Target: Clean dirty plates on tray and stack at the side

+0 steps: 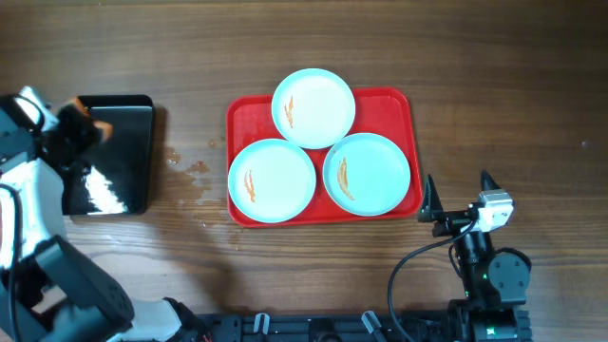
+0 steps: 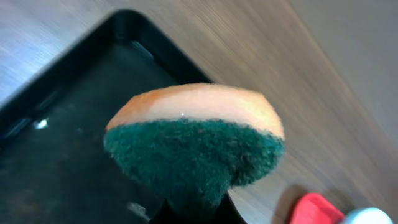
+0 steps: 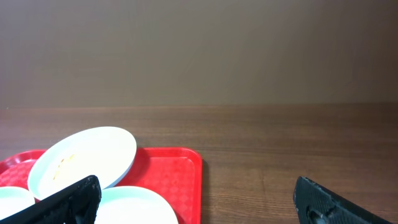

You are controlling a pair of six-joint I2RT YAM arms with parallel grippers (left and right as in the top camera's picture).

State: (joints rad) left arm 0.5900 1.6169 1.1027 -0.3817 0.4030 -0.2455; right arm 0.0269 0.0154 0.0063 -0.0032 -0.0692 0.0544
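overhead, three plates are seen on the tray (image 1: 245,114) in the middle of the worktop (image 1: 532,85). the far plate (image 1: 313,107) is laid across the tray's far rim and overlaps the edges of the left plate (image 1: 272,180) and the right plate (image 1: 367,173). orange-brown streaks are carried by all three. the right gripper (image 1: 457,178) is spread wide and empty. it is placed at the near right, just beside the tray's corner and near the right plate, with neither touched. the left gripper (image 1: 84,122) is held over the black tray (image 1: 123,180), well apart from the plates. it is clamped on a sponge (image 2: 196,143), orange above and green scouring pad below. small wet spots (image 1: 190,171) are seen on the worktop between the two trays.
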